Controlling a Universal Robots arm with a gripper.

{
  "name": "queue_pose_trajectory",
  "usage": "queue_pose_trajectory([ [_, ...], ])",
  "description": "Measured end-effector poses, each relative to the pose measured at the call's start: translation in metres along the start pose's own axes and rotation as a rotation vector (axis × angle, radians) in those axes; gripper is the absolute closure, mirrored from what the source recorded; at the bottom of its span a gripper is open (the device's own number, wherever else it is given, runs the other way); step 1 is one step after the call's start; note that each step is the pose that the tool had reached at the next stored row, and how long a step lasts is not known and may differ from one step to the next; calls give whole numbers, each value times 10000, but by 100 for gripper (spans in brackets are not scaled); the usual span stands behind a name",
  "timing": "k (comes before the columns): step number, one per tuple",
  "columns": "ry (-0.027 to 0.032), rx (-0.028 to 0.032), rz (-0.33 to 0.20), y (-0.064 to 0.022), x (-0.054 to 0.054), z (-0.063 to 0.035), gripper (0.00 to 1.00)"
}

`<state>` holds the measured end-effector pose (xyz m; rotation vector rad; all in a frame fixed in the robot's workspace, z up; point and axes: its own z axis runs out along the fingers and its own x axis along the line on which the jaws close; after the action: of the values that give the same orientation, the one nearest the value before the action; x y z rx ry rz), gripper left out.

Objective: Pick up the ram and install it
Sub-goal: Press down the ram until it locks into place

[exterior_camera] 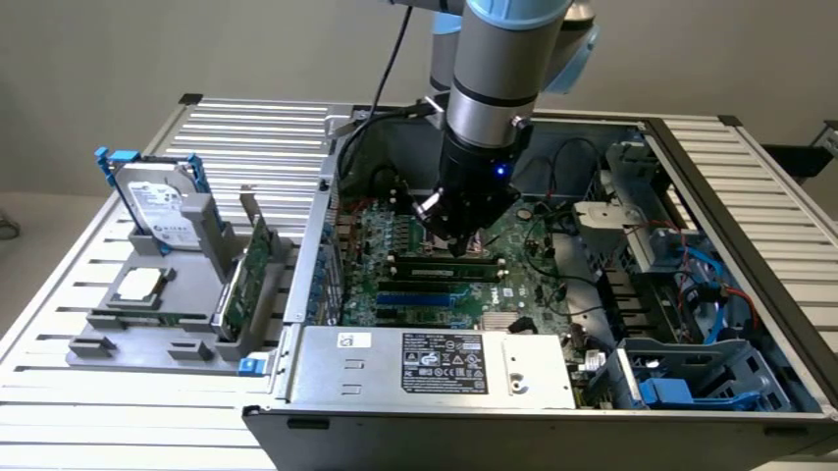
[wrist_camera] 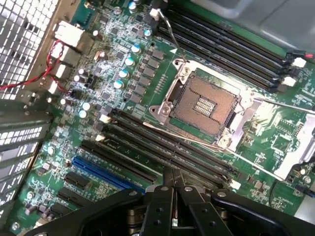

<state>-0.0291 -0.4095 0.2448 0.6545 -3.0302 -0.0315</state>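
Far at the exterior view's left, a grey holder (exterior_camera: 118, 329) sits on the slatted table (exterior_camera: 78, 432). A hard drive (exterior_camera: 164, 211) stands upright in it, a square silver processor chip (exterior_camera: 137, 287) lies flat, and a wide green expansion card (exterior_camera: 249, 280) stands on edge.

Moving toward the centre, the open computer case (exterior_camera: 308, 285) comes in, with its labelled power supply (exterior_camera: 433, 363) at the lower middle of the frame. Just above that is the motherboard (exterior_camera: 392, 235), and there is the ram (exterior_camera: 416, 261) – a long, narrow, dark green stick with dark chips. It lies along the bank of memory slots at mid-frame, running side to side.

The arm reaches straight down into the case, and the gripper (exterior_camera: 452, 243) is right on the stick's top edge. In the wrist view the gripper (wrist_camera: 173, 183) has its two black fingers (wrist_camera: 160, 206) pressed together with no gap, tips down at the long black slots (wrist_camera: 162, 152) beside the open processor socket (wrist_camera: 206, 105). They do not pinch the stick; at most they bear on it.

At the exterior view's right – blue cables (exterior_camera: 713, 280) and a blue-clipped drive bay (exterior_camera: 681, 388) sit in the lower corner.
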Motion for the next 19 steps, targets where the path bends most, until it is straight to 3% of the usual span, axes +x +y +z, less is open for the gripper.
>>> queue_pose_trajectory([
  [19, -104, -97, 2937, 0, 0, 17, 89],
])
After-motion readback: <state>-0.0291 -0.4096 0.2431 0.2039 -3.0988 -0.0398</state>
